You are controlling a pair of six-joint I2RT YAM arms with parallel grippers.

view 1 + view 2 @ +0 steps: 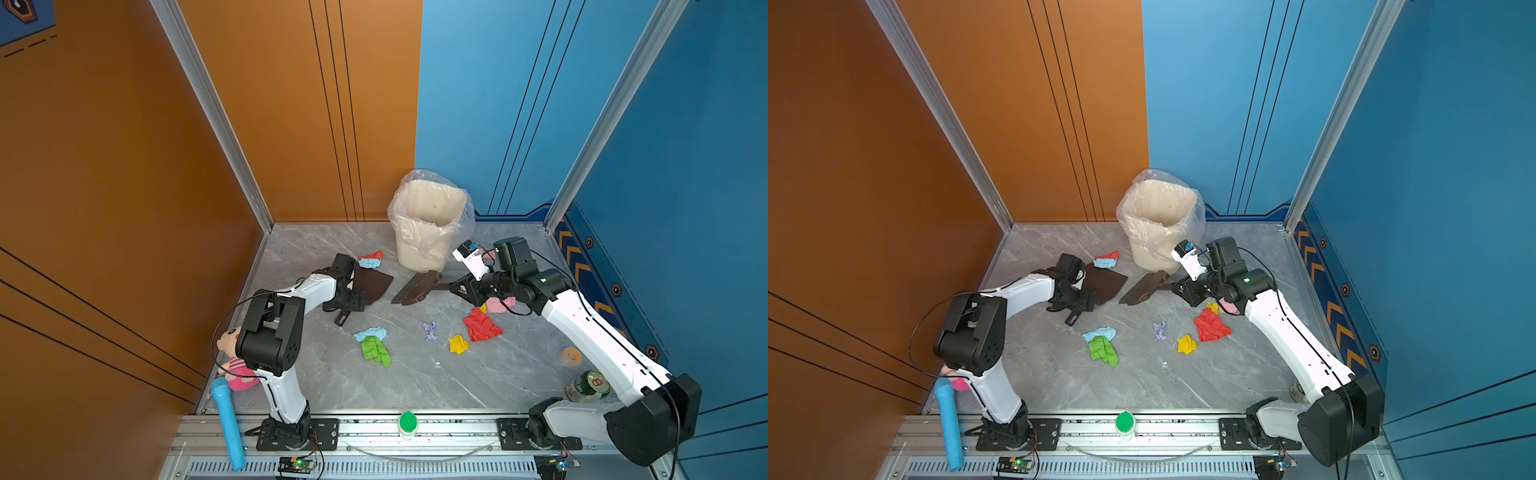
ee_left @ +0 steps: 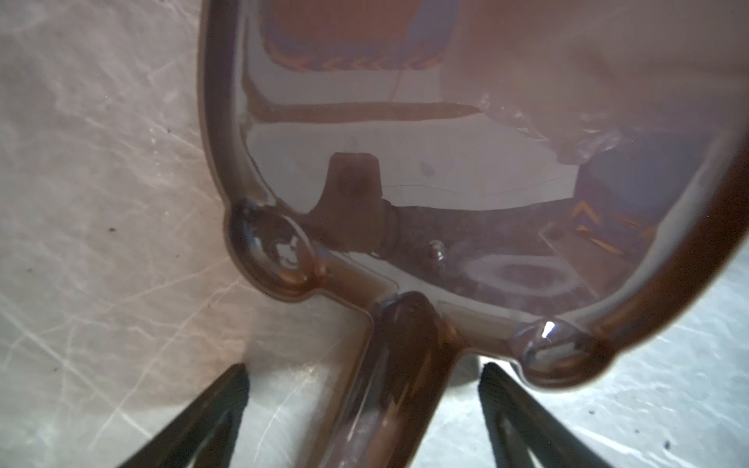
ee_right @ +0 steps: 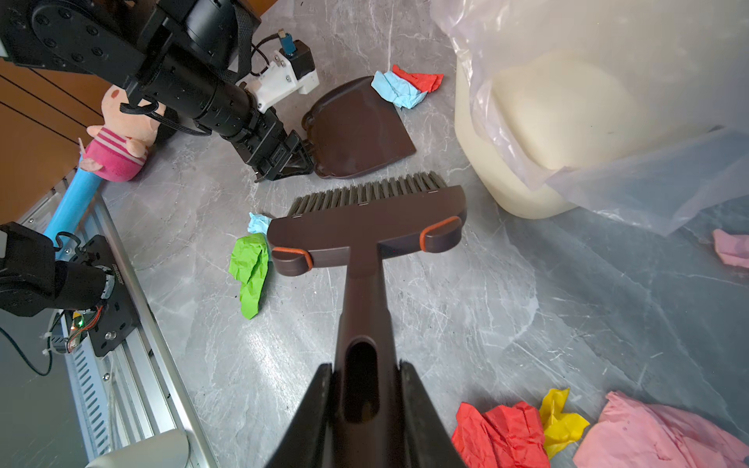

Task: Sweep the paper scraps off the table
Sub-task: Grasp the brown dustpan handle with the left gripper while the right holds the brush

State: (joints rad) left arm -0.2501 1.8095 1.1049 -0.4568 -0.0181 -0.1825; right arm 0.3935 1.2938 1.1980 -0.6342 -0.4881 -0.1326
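Note:
Paper scraps lie on the grey table (image 1: 415,386): a red and light blue pair (image 1: 371,258) beside the brown dustpan (image 1: 374,282), then light blue (image 1: 370,333), green (image 1: 376,351), lilac (image 1: 431,331), yellow (image 1: 458,344), red (image 1: 482,325) and pink (image 1: 500,304). My left gripper (image 2: 363,368) is open astride the dustpan's handle (image 2: 389,385), with a gap on each side. My right gripper (image 3: 364,366) is shut on the handle of the brown brush (image 3: 364,227), whose bristles point toward the dustpan (image 3: 356,129).
A cream bin with a plastic liner (image 1: 430,224) stands at the back, right of the dustpan. A plush doll (image 1: 235,361) and blue tube (image 1: 227,424) lie front left. A tape roll (image 1: 571,356) and green can (image 1: 588,386) sit front right.

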